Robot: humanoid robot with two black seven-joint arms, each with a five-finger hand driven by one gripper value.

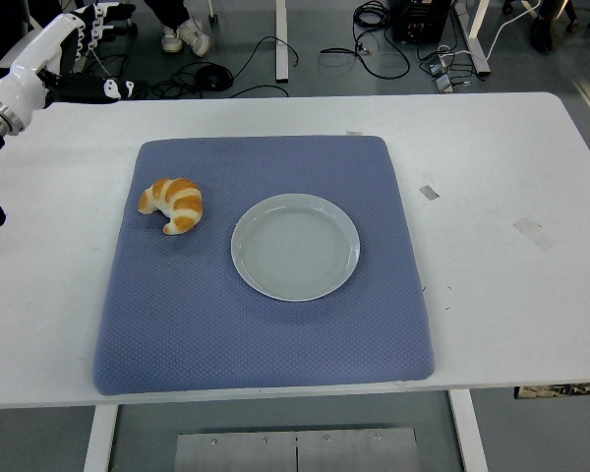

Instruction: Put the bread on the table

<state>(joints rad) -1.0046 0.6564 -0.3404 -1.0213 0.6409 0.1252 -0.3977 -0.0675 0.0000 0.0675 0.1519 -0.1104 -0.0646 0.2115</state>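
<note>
Lying on the blue quilted mat (265, 324), the croissant (173, 204) is a small golden-brown crescent with paler cream bands across its back, its two tips curling toward the left and the near side. It sits on the mat's left part, toward the far edge, clear of everything else and just left of the plate (295, 246). The plate is round, pale grey-green and glossy, with a shallow raised rim; it rests near the middle of the mat and holds nothing.

The mat covers much of the white table (501, 177), which carries a few small scraps of tape on its bare right side.

The left hand (90, 29) is at the picture's upper left corner, above the table's far left edge and well apart from the croissant. Its white-shelled palm faces down, the dark-tipped fingers (114, 12) are spread loosely with the thumb stretched out beneath them, and it grips nothing. Beyond the table, cables trail over the grey floor, and a person's white shoes (182, 37) show at the top.
</note>
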